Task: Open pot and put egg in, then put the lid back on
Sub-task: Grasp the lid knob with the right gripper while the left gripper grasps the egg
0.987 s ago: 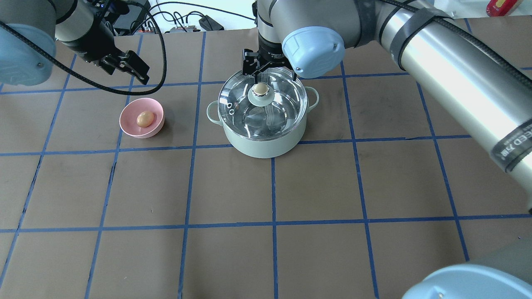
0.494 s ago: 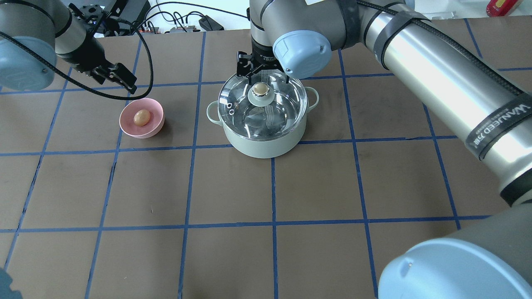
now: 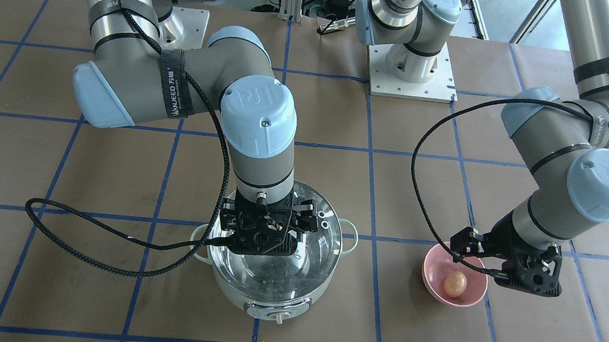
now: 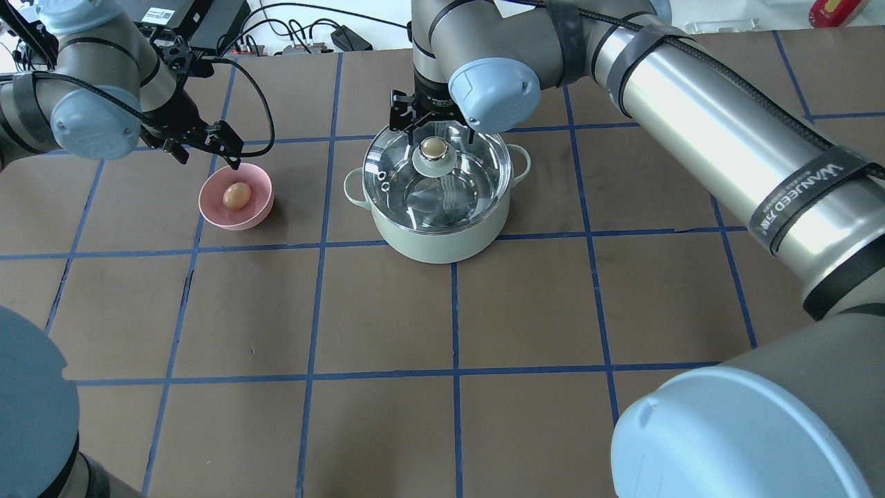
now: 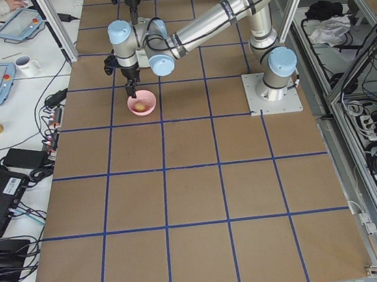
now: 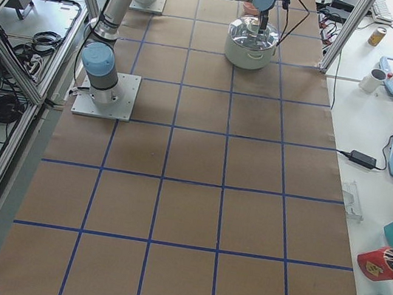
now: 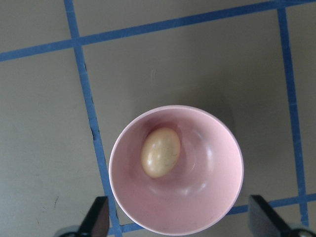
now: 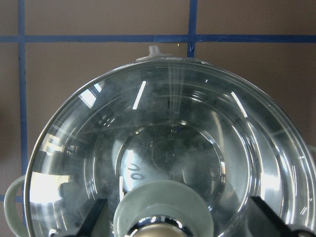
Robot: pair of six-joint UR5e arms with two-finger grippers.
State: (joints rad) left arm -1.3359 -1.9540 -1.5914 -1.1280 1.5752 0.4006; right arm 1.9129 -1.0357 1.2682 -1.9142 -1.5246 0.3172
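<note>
Clock calls are on the overhead view. We have the pot a little past table centre with the lid on it. The glass edge is seated on the pot rim wherever we can see it. Loop handles are at the pot's 3 and 9, and the dial is on the 12 side. Two vent rings sit near the lid's 9 o'clock edge.

The right gripper hangs over the knob, jaws wide, one finger each side. The wrist view shows a gap on both sides, and we can't tell its height above the glass.

We see the egg lying off-centre in the pink bowl at the pot's 9. A strip of bare table separates the bowl from the near handle. The left gripper is over the bowl's 11 o'clock rim, jaws wide, spread about the bowl's width, holding nothing.

The table shows bare brown surface with a blue tape grid at the pot's 3 and 6. The right arm's long link passes above the 3–4 sector.
</note>
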